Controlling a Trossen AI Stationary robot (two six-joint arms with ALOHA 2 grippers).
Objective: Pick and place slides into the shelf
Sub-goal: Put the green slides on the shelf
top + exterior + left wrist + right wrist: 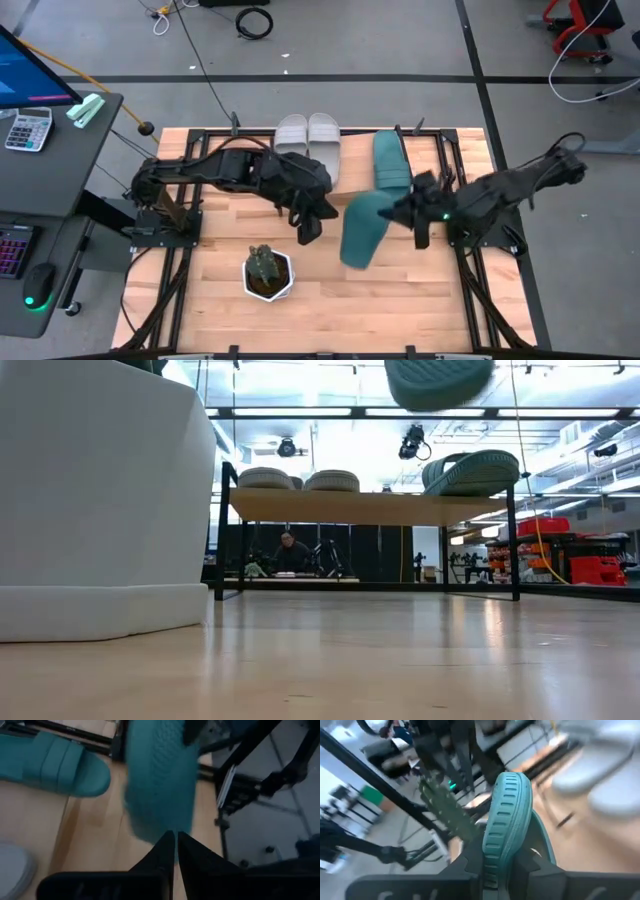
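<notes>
The shelf [355,150] stands at the table's far side. On its top board rest a light grey pair of slides [308,135] and one teal slide [390,160], soles down. A second teal slide [362,228] hangs above the table's middle, with my right gripper [502,865] shut on it. The low view shows it high above the shelf [438,382]. My left gripper [308,226] is shut and empty. It stands just left of the held slide, whose sole [160,775] shows in the upper middle of its wrist view. My right gripper pinches the teal slide's ribbed edge [506,820] between its two fingers [470,865], at the slide's end toward the table's right. The fingers come about level from the right. The slide juts out from them toward the near left, tilted and clear of the table.
A small plant in a white pot [268,274] stands near the table's front, left of centre, and looms large in the low view [100,490]. Black frame rails [480,270] run along the table's sides. Bare tabletop [400,300] lies at the near right.
</notes>
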